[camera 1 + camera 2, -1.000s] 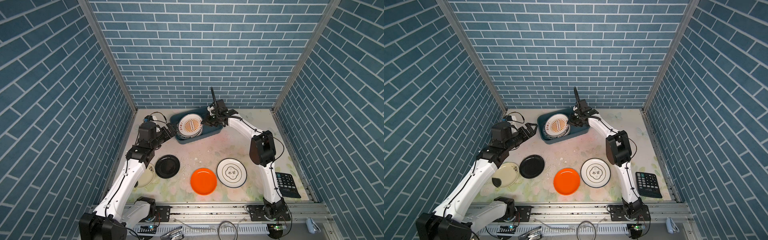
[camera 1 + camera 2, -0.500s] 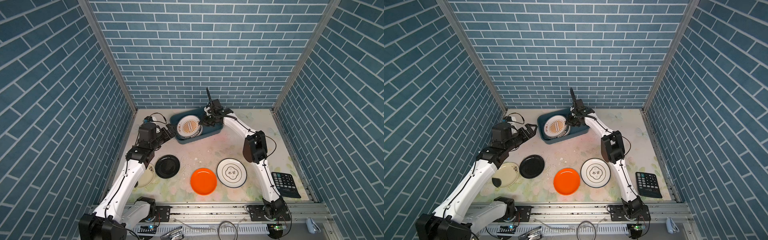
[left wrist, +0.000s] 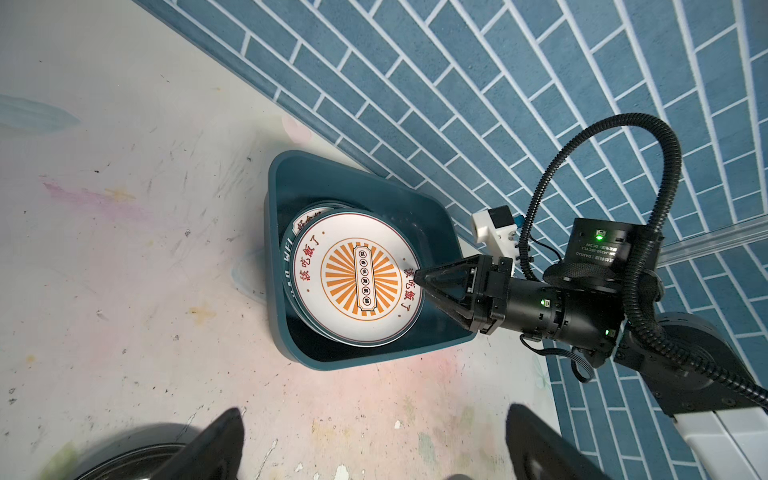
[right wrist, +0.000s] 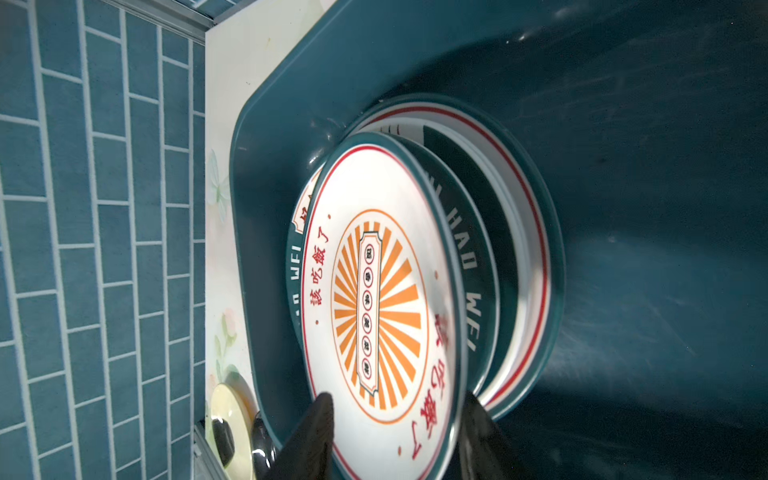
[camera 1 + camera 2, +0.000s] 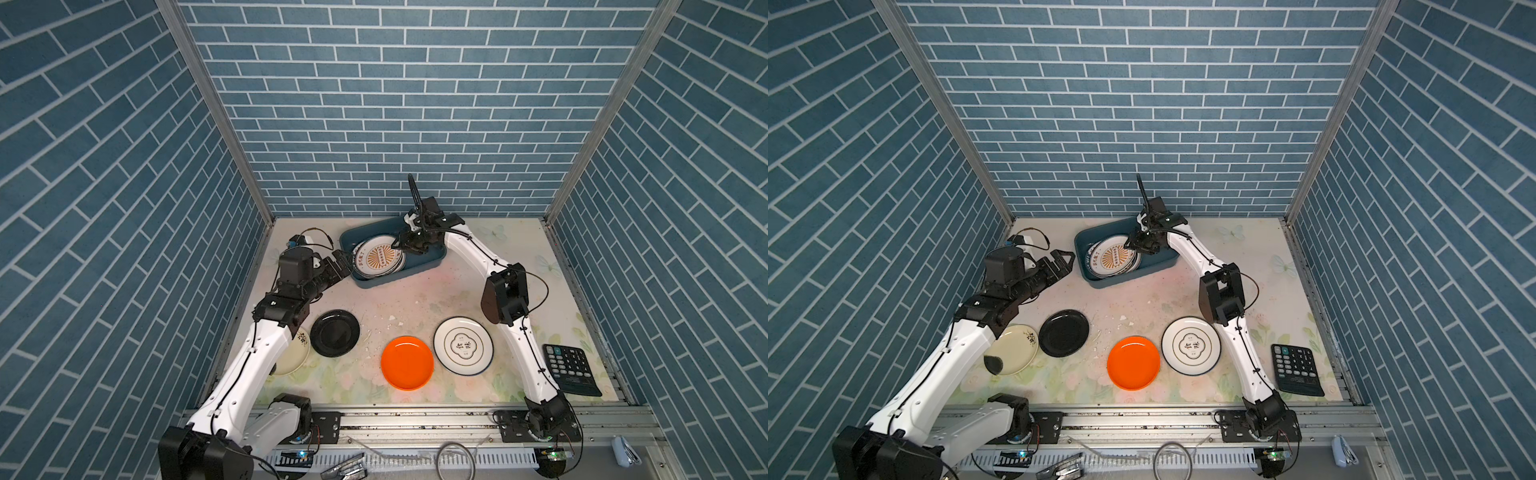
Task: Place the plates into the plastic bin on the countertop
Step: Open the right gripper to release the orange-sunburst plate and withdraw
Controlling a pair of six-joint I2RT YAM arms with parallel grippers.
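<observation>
We note: right gripper (image 4: 397, 415) jaws parted, straddling rim of sunburst plate (image 5: 379, 259). Plate tilted on stack (image 4: 490, 291) inside plastic bin (image 5: 415, 273).
In both top views plate lies left of gripper, so we judge retreat rightward.
Left gripper (image 5: 340, 262) wide, empty, near bin's left end.

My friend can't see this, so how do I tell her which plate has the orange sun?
At the back of the flowery countertop, by the brick wall, sits a dark teal plastic bin. The sunburst plate tops the stack inside it. Only it shows orange rays around its middle and red Chinese characters beside them.
</observation>
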